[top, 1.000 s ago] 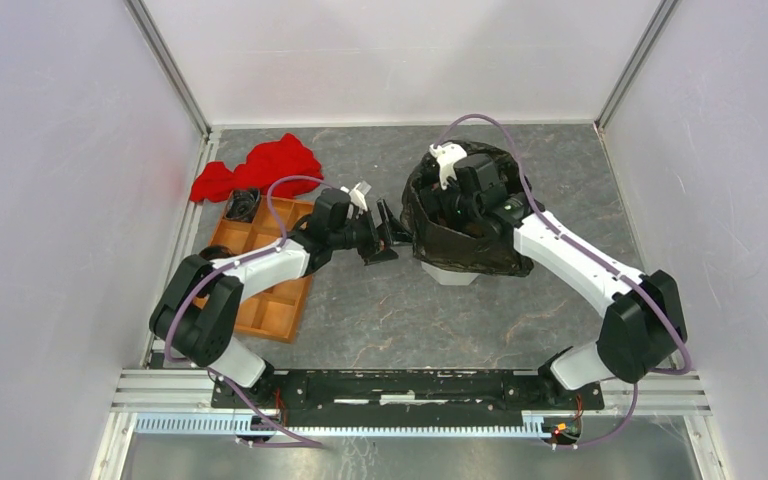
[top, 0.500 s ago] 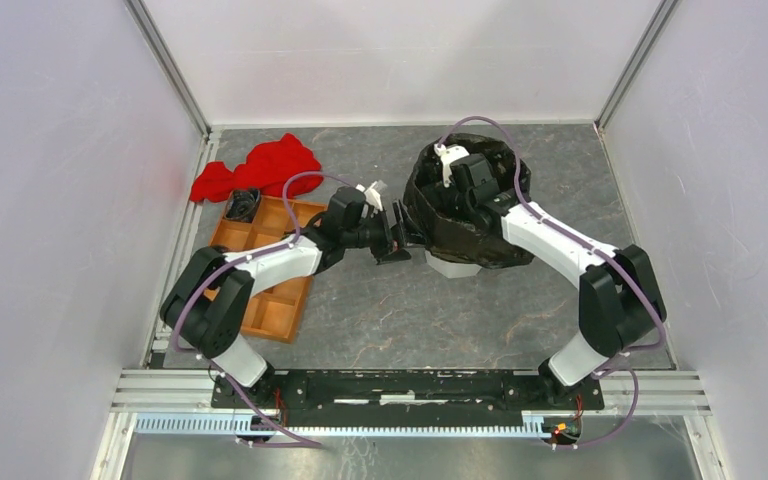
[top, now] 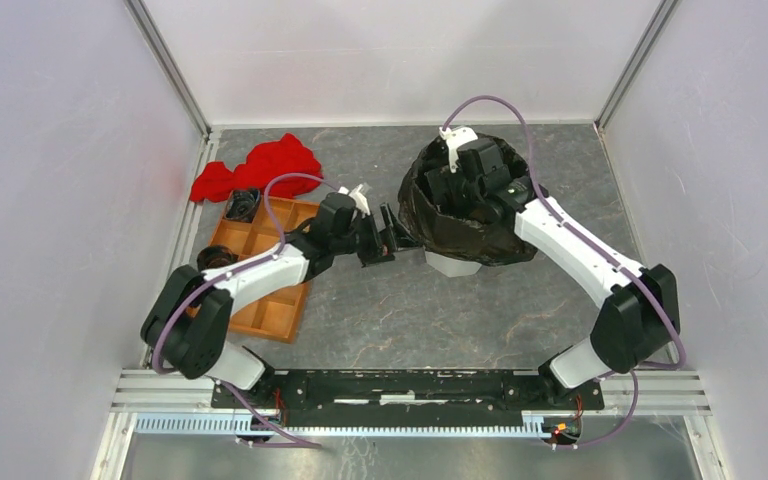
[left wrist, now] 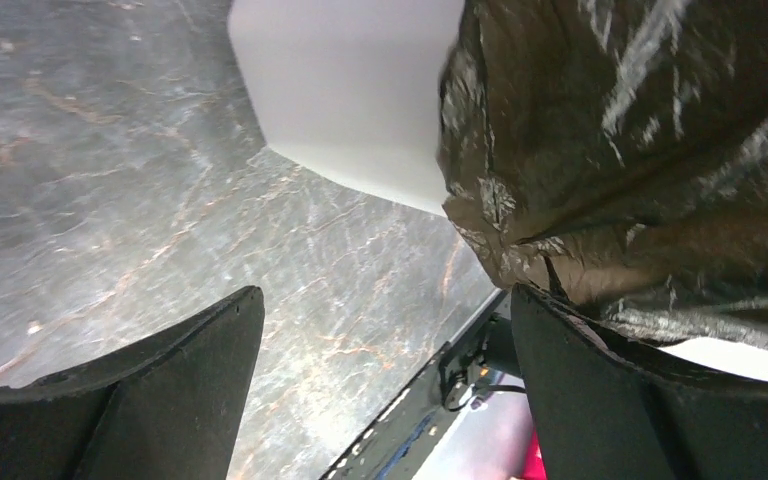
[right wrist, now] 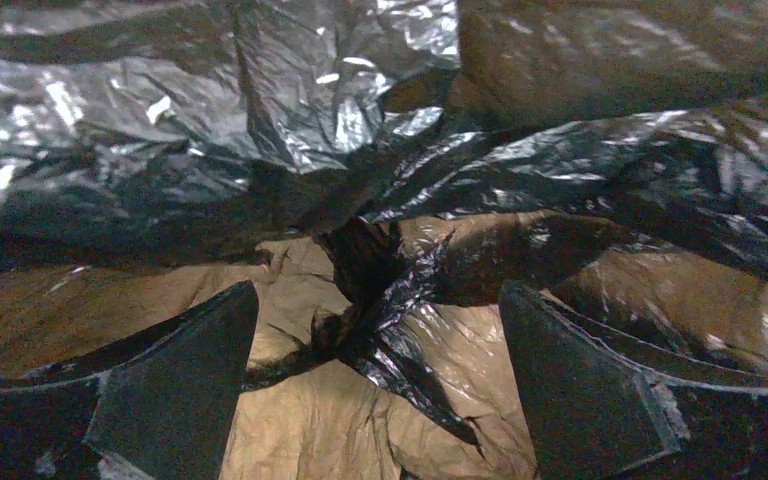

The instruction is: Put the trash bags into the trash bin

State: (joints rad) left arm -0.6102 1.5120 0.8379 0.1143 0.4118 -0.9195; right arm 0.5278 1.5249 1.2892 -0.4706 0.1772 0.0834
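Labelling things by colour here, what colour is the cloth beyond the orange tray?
Red. The cloth shows best in the top external view.

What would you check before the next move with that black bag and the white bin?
1. Trash bag draped over the rim of the trash bin: ok.
2. Right claw open inside the bag: ok.
3. Left claw open beside the bag's hanging edge, holding nothing: ok.
4. Bag pushed down to the bin's bottom: cannot tell.
5. Red cloth and orange tray apart from the bin: ok.
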